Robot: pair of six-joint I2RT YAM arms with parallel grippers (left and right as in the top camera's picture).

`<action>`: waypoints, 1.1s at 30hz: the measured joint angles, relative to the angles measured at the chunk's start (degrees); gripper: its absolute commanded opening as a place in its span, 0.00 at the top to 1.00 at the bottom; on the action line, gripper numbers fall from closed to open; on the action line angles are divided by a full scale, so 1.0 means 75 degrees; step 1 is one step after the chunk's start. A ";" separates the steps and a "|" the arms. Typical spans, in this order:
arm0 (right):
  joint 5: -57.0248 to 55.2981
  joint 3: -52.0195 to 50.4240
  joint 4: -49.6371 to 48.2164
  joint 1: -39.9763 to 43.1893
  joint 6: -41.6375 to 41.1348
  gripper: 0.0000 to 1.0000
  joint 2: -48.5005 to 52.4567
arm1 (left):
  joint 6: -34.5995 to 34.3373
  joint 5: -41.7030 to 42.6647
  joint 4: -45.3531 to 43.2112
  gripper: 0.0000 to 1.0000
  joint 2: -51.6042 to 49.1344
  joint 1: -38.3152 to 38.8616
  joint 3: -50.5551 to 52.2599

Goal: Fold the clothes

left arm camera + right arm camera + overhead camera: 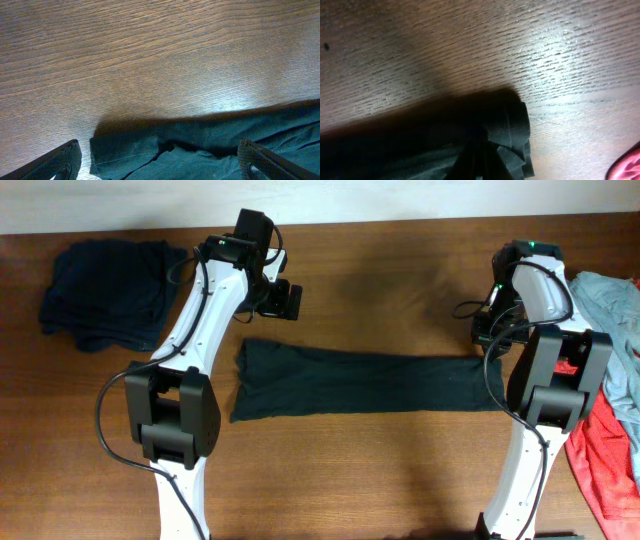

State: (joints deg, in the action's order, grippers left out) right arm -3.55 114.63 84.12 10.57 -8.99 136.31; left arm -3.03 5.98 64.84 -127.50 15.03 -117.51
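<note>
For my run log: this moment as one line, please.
task: folding dark garment | left end effector: open, near left end | right end effector: shut on right end

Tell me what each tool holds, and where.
Right tool pinches the shirt at its right end, where the fabric bunches. Left tool hangs open above the left end, holding nothing.

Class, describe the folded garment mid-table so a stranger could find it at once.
Start at the wooden table. Across its middle lies the dark garment. Unlike the crumpled navy heap far left and the grey-blue piece and red piece far right, it is one long strip.
</note>
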 measured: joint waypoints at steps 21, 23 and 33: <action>0.0000 0.0087 0.1422 0.0000 0.0076 0.96 0.0000 | -0.0003 0.0000 0.0000 0.01 0.0000 0.0000 0.0000; 0.0003 0.0087 0.1507 0.0000 0.0085 0.96 0.0000 | -0.0003 0.0000 0.0000 0.01 0.0000 0.0000 0.0000; 0.0003 0.0087 0.1679 -0.0015 0.0087 0.96 0.0000 | -0.0003 0.0000 0.0000 0.01 0.0000 0.0003 0.0000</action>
State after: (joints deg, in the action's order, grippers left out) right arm -3.53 115.28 96.71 10.46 -8.34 136.31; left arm -3.05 5.98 64.84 -127.50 15.05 -117.51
